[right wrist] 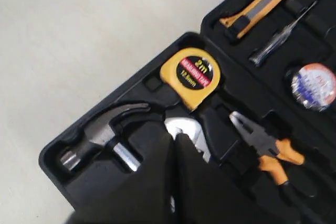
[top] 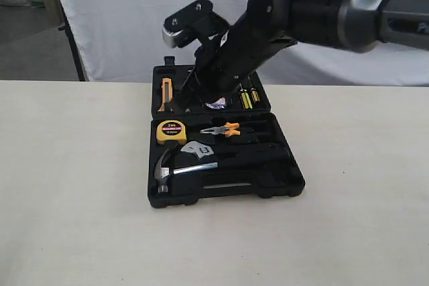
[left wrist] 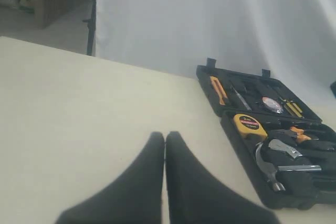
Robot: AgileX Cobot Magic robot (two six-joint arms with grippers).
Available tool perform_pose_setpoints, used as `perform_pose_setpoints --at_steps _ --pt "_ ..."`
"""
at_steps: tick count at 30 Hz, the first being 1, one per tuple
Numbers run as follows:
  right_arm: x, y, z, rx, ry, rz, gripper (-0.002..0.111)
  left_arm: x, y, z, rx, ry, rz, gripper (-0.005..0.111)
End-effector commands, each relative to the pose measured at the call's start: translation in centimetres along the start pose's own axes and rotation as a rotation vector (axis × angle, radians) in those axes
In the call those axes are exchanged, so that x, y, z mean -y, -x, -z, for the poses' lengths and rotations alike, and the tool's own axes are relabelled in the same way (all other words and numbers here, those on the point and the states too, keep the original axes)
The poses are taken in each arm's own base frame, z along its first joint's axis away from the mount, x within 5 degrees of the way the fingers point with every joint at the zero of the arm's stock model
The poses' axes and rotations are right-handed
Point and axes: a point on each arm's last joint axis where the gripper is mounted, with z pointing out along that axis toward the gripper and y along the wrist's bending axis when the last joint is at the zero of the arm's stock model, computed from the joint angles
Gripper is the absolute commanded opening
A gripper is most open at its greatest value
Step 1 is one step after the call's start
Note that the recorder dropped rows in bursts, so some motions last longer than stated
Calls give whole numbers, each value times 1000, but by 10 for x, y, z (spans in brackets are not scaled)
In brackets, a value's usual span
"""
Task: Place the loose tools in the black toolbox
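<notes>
The black toolbox (top: 221, 195) lies open in the middle of the table, its lid raised at the back. In its base sit a yellow tape measure (top: 171, 132), orange-handled pliers (top: 225, 129), a wrench (top: 198, 150) and a hammer (top: 166, 169). The lid holds an orange utility knife (top: 166, 92), a tape roll (top: 216, 104) and yellow screwdrivers (top: 248, 98). My right gripper (right wrist: 174, 136) is shut and empty, hovering above the wrench (right wrist: 193, 132) and hammer (right wrist: 105, 124). My left gripper (left wrist: 165, 136) is shut and empty over bare table, to the left of the toolbox (left wrist: 247, 156).
The right arm (top: 295, 11) reaches from the upper right across the toolbox lid, hiding part of it. A white backdrop (top: 120, 18) hangs behind the table. The beige tabletop (top: 74, 185) spreads on both sides of the box.
</notes>
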Motion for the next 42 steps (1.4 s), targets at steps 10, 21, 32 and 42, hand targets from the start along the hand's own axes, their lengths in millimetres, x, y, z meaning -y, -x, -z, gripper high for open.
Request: perform_pose_setpoints --at_steps 10,21,32,42 --pt "-15 -93 -127 -434 166 -72 0 -1 2 0 20 21 0 1" --pt "-9 0 56 -93 48 17 0 -1 2 0 20 21 0 1" --pt "-18 -7 107 -106 56 2 0 -1 2 0 20 21 0 1" --pt "-38 -77 114 -90 -4 -108 0 -1 2 0 20 21 0 1"
